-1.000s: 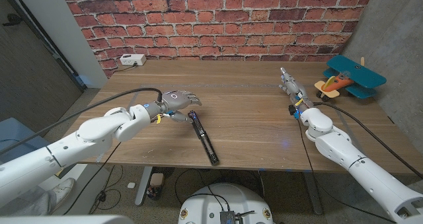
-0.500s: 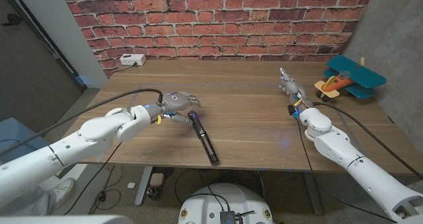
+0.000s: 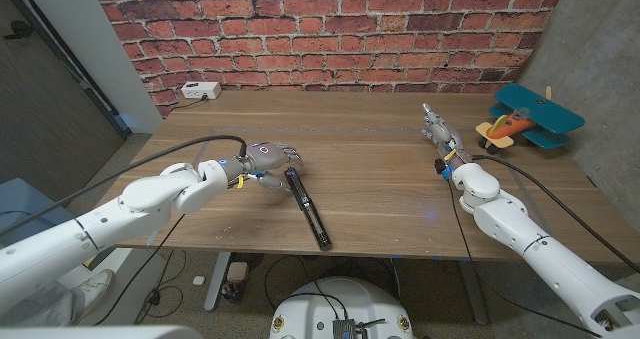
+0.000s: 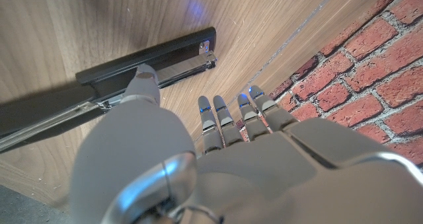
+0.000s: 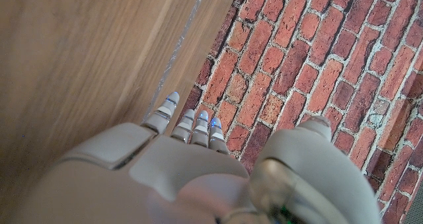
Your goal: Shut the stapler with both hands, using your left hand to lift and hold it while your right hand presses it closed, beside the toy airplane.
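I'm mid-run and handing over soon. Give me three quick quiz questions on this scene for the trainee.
1. True or false: the stapler lies opened out flat on the table.
2. Which hand is at the stapler? A) left hand B) right hand
3. Fill in: the toy airplane stands near the table's far ____ corner, on the side away from the robot.

Key: 1 true; 2 A, its thumb touches the stapler in the left wrist view; 3 right.

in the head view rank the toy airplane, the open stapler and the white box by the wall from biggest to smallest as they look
1. Blue and orange toy airplane, bulkiest, though the stapler's length rivals it.
2. Black opened-out stapler, long but thin.
3. White box at the brick wall, clearly smallest.
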Available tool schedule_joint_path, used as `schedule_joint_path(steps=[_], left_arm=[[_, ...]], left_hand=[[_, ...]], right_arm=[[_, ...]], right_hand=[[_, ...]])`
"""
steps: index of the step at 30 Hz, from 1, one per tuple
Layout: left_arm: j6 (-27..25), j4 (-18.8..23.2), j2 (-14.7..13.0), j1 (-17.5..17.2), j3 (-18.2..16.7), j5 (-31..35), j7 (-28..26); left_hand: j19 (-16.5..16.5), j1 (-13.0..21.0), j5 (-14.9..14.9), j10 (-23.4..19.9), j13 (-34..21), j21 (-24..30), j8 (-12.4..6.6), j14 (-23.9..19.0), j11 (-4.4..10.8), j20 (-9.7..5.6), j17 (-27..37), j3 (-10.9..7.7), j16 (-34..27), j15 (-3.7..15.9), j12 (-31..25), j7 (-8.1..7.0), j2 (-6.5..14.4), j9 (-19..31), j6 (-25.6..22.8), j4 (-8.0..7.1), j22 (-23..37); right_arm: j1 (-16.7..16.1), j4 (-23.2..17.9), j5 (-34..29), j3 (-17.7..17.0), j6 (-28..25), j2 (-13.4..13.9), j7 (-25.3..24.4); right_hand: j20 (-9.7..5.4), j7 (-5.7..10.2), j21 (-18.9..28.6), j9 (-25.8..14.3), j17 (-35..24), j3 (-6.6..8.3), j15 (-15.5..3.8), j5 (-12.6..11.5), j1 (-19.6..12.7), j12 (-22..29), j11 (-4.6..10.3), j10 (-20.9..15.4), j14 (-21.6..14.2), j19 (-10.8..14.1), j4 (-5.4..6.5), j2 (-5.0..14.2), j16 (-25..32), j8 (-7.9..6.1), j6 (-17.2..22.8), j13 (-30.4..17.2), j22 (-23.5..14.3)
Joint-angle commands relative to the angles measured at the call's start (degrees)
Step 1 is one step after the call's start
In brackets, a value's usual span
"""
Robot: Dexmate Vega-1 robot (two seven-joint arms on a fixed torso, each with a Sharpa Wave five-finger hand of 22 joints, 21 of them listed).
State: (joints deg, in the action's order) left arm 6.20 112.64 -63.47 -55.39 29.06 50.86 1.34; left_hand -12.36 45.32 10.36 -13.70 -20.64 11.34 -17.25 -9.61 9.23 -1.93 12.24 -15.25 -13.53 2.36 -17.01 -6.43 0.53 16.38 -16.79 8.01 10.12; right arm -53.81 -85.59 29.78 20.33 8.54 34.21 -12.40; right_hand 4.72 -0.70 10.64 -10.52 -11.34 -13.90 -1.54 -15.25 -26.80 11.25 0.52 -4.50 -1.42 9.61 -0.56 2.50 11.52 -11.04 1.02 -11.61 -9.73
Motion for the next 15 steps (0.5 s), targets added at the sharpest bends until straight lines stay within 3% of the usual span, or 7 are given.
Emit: schedule_joint_path(steps=[1,6,10,15], left_arm=[[0.96,-0.87,-0.12,-0.11,0.75,0.17,-0.43],[1.25,-0.94,-0.18,-0.21,1.0,-0.02,-0.1],[1.08,-0.78,-0.26,-0.6,1.01,0.12,-0.35],[1.17,-0.9,-0.2,-0.95,1.04,-0.32,-0.61]], left_hand=[[0.13,-0.11,0.11,-0.53,-0.38,-0.13,-0.5,-0.26,0.35,0.06,0.15,0.27,0.23,5.79,-0.37,0.16,0.37,0.38,-0.56,0.01,0.1],[0.21,-0.02,0.11,-0.39,-0.54,-0.14,-0.55,-0.24,0.09,0.11,0.1,0.31,0.27,5.83,-0.29,-0.04,0.43,0.52,-0.36,0.07,0.08],[-3.85,-0.02,0.08,-0.89,-1.0,1.42,-0.85,-2.4,-0.22,-0.84,0.16,0.44,-0.55,6.34,-0.39,0.02,0.77,0.91,-0.15,0.07,0.27],[-4.72,0.13,0.08,-1.15,-1.18,1.7,-1.06,-2.58,-0.42,-0.86,0.17,0.52,-0.59,6.32,-0.45,-0.05,0.79,1.04,-0.36,0.18,0.38]], right_arm=[[-0.86,-1.19,-0.14,-0.25,-0.11,0.25,-0.75],[-0.99,-1.36,-0.13,-0.12,-0.33,0.16,-0.85],[-1.02,-1.45,-0.21,-0.04,-0.25,0.16,-0.77],[-1.11,-1.75,-0.29,-0.04,-0.54,0.3,-0.89]], right_hand=[[-0.26,0.39,0.22,-0.3,-0.07,-0.06,-1.85,0.2,-0.44,0.38,-0.03,-0.13,0.08,0.06,-0.19,0.01,0.42,-0.26,0.14,-0.05,-0.1],[-0.24,0.41,0.23,-0.3,-0.08,-0.05,-1.91,0.21,-0.43,0.38,0.09,-0.14,0.11,0.06,-0.2,0.03,0.41,-0.27,0.19,-0.05,-0.1],[-0.24,0.37,0.22,-0.3,-0.08,-0.05,-1.93,0.21,-0.42,0.39,0.15,-0.17,0.11,0.04,-0.2,0.05,0.41,-0.27,0.2,-0.06,-0.1],[-0.2,0.39,0.21,-0.3,-0.09,-0.05,-1.87,0.22,-0.4,0.39,0.18,-0.16,0.06,0.0,-0.2,0.05,0.44,-0.26,0.18,-0.06,-0.11]])
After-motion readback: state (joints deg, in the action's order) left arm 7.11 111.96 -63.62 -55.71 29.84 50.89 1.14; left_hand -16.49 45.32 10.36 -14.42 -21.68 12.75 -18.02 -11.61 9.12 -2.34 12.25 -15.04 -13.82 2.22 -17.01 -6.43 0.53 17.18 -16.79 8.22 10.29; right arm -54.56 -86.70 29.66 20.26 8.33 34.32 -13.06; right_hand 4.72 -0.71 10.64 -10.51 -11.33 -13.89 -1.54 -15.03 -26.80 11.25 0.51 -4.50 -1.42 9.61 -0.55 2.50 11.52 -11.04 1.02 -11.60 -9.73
